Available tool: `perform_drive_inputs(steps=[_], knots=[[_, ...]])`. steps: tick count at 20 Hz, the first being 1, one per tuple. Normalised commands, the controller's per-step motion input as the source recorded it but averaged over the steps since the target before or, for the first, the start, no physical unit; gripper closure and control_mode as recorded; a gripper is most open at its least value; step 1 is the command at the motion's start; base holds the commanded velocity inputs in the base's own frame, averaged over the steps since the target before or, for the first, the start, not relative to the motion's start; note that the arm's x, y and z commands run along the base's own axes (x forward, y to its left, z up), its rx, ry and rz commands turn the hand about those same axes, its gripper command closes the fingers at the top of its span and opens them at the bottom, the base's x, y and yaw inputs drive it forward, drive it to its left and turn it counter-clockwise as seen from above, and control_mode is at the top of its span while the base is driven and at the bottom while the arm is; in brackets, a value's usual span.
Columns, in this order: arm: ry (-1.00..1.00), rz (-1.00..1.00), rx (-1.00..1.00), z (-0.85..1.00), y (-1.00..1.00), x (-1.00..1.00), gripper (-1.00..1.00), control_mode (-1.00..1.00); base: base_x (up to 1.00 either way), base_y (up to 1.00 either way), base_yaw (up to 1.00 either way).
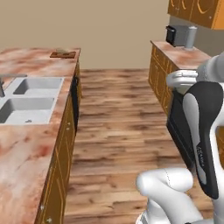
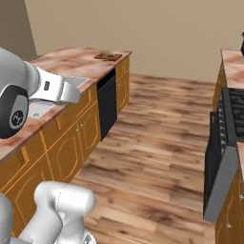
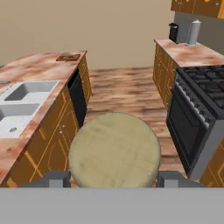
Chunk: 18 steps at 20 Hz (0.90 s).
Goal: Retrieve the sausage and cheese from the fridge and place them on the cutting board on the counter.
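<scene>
Both base cameras sit behind the arm, looking forward and down the wooden aisle. The left one hangs over the pink surface (image 1: pixel 30 144) and sink (image 1: pixel 30 100); the right one stands further off. The hand camera faces that same aisle, nearer.

Long counter (image 1: pixel 30 144) of reddish-pink marbled stone over orange cabinets, running down the left side. Double sink (image 1: pixel 30 98) sunk into it. At the far end, close to the corner, a board (image 1: pixel 63 54) lying flat. Across the wooden floor (image 1: pixel 118 131), a second counter (image 1: pixel 183 54) bearing a toaster (image 1: pixel 175 35) and a grey canister (image 1: pixel 190 36).
</scene>
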Motion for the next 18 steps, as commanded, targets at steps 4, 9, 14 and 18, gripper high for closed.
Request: perform_drive_inputs(steps=[4, 9, 14, 18], knots=[[0.0, 0.0, 0.0, 0.0, 0.0, 0.0, 1.0, 1.0, 1.0, -0.45, 0.0], [0.0, 0.0, 0.0, 0.0, 0.0, 0.0, 1.0, 1.0, 1.0, -0.28, 0.01], [0.0, 0.0, 0.0, 0.0, 0.0, 0.0, 1.0, 1.0, 1.0, -0.07, 0.1], [0.0, 0.0, 0.0, 0.0, 0.0, 0.0, 1.0, 1.0, 1.0, -0.39, 0.01]])
